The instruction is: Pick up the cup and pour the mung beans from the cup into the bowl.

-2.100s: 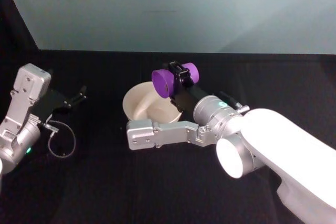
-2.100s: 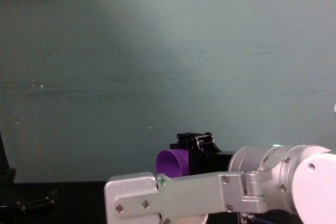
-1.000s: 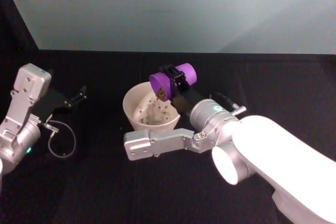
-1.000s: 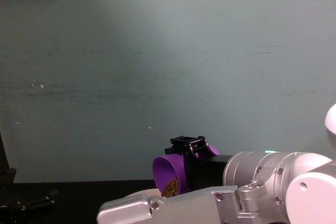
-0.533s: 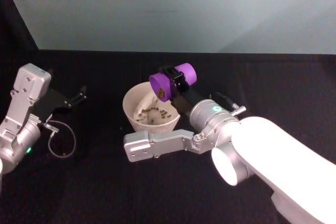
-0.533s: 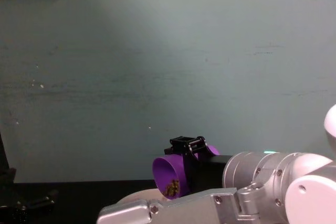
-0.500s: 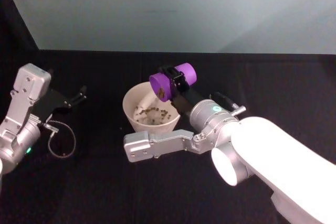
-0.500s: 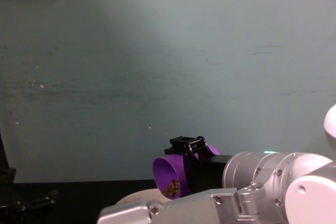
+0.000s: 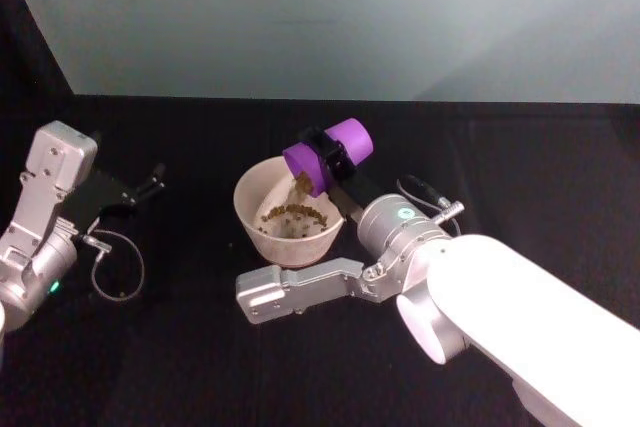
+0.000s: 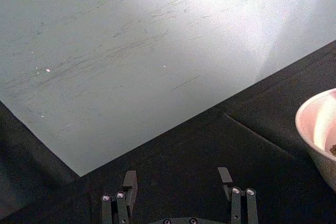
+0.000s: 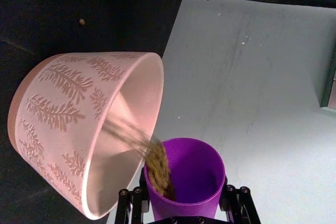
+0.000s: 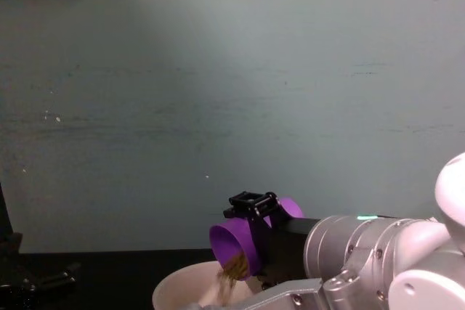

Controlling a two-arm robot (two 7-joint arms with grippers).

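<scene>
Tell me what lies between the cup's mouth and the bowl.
A stream of mung beans, falling from the tilted cup in the right gripper into the bowl, plain in the right wrist view. The left gripper sits parked aside, open.

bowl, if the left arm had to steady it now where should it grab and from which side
Probably the thin rim of the bowl on the robot's left side, one finger inside, one outside, coming down from the left with the open left gripper. The flared wall looks too wide to span, and the right gripper holds the tilted cup over the right rim, pouring mung beans.
</scene>
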